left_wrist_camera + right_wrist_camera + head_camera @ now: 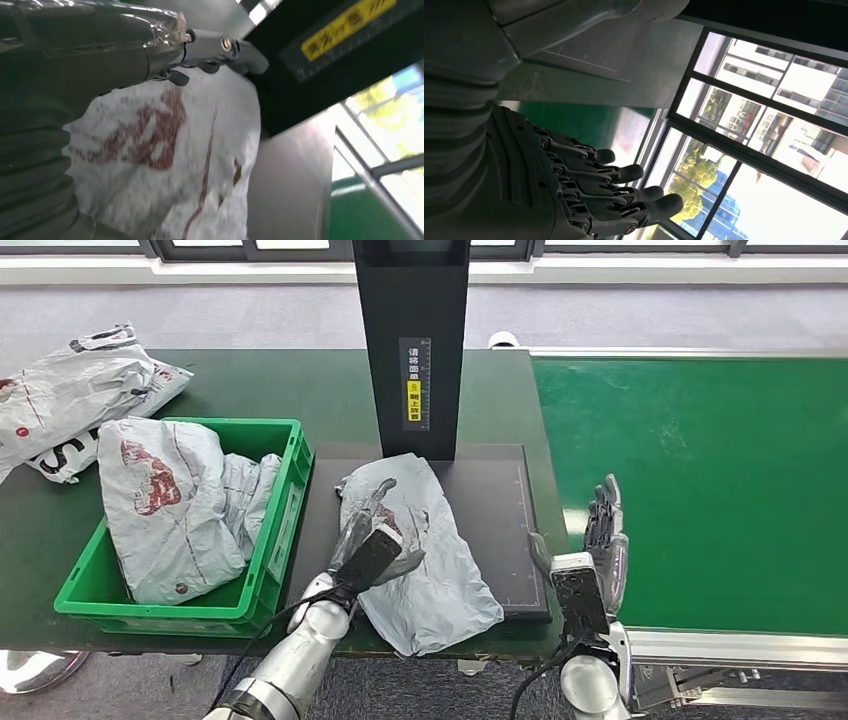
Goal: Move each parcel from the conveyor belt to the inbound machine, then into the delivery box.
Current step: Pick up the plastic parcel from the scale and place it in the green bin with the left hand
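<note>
- Crumpled grey plastic parcel (425, 550) lies on the dark flat inbound machine plate (500, 510), beside the green plastic crate (268, 540).
- Left robot hand (372, 535) rests on that parcel; whether it grips, I cannot tell.
- Right robot hand (604, 535) holds nothing, fingers apart, at the green conveyor belt (700, 490) edge.

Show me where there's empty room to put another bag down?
The green belt on the right is bare, past the right hand. The dark tabletop between the green box and the black post is free too. The scanner plate is crowded by a grey bag under the left hand; the box is stuffed.
</note>
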Robot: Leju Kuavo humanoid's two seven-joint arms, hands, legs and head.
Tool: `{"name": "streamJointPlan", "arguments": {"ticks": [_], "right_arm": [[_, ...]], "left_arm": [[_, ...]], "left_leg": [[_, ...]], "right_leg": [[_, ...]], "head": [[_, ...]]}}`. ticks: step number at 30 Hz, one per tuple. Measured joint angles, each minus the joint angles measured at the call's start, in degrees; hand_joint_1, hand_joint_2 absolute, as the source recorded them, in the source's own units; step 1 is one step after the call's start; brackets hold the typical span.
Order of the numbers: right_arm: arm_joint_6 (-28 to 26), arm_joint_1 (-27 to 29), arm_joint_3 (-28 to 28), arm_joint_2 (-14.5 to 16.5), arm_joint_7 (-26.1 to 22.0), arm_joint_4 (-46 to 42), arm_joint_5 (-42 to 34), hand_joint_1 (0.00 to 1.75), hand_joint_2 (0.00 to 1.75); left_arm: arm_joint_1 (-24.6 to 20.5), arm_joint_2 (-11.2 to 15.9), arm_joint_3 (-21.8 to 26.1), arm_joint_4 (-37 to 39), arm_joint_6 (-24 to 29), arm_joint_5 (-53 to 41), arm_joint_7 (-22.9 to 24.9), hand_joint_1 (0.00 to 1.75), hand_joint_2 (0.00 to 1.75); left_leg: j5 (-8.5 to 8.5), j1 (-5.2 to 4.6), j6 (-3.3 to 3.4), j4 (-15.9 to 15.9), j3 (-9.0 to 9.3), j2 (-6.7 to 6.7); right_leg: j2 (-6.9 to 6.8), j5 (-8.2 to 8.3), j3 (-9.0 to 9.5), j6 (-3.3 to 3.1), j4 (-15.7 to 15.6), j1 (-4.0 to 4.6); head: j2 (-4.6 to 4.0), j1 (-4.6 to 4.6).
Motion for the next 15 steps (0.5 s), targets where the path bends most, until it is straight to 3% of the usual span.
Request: {"name": "streamJointPlan", "arguments": {"ticks": [1, 5, 9, 15], "right_arm": [[0.57, -0.27, -0.04, -0.01, 0.32, 0.16, 0.13, 0.00, 1.75], [2.72, -1.71, -0.52, 0.27, 2.74, 0.39, 2.36, 0.00, 1.75], [4.96, -2.24, -2.13, 1.45, 5.03, -0.85, 5.79, 0.00, 1.75], [7.13, -2.28, -4.80, 3.04, 5.66, -3.57, 7.62, 0.00, 1.75]], "left_arm": [[-0.44, 0.45, -1.55, 0.97, -2.56, -1.66, 1.10, 0.00, 0.00], [-2.96, 2.01, -9.92, 6.30, -12.11, -9.80, 6.74, 0.02, 1.75], [-8.19, 2.15, -16.72, 11.51, -18.92, -13.76, 11.16, 1.75, 1.75], [-13.20, 2.06, -22.59, 15.18, -21.62, -15.91, 14.30, 1.75, 1.75]], "left_leg": [[0.00, 0.00, 0.00, 0.00, 0.00, 0.00], [0.00, -0.01, 0.01, 0.00, 0.02, -0.09], [0.00, -0.01, 0.04, 0.00, 0.22, -0.37], [-0.04, -0.01, 0.10, 0.00, 0.59, -0.38]], "right_leg": [[0.00, 0.00, 0.00, 0.00, 0.00, -0.01], [-0.13, -0.01, 0.06, 0.01, 0.00, -0.01], [-0.48, -0.08, 0.41, 0.03, -0.01, -0.01], [-0.53, -0.14, 0.85, 0.11, -0.07, -0.02]], "head": [[0.00, 0.00], [0.00, 0.00], [0.00, -0.01], [0.00, -0.01]]}}
